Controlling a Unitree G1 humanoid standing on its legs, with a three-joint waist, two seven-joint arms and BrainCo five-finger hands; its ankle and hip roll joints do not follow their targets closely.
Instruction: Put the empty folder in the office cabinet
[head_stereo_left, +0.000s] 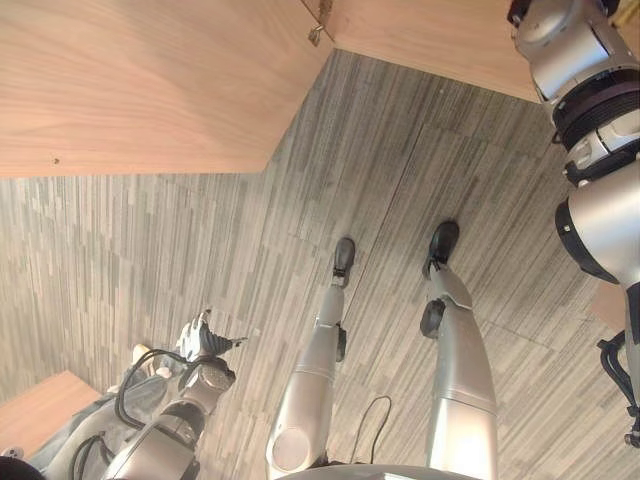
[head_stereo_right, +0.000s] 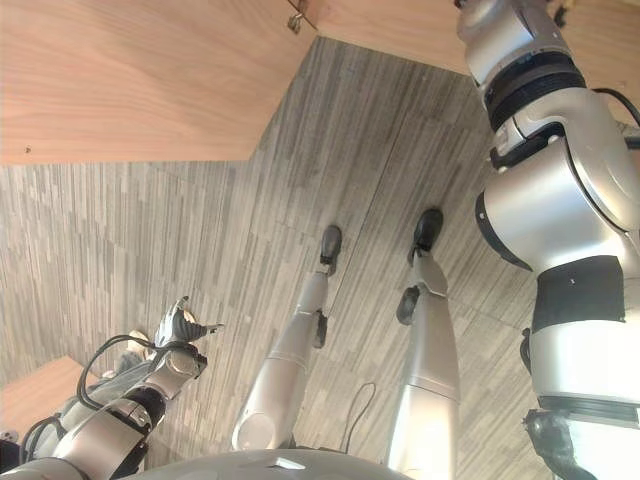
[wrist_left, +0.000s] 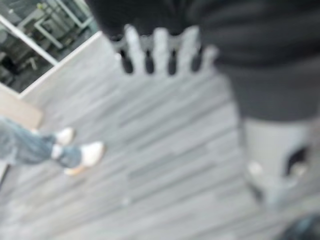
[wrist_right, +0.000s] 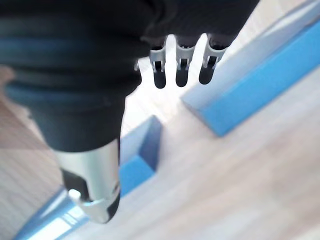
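Left hand (head_stereo_left: 205, 345), fingers relaxed and empty, hangs low over the grey floor (head_stereo_left: 400, 180) near a person's shoes (wrist_left: 82, 155). Right hand (wrist_right: 182, 67), fingers extended, holds nothing above blue folders (wrist_right: 260, 82) lying on the wooden cabinet (head_stereo_left: 130, 80) surface, long axes running diagonally.

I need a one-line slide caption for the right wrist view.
Right hand, fingers straight, hovers above blue folders on a pale wooden surface.
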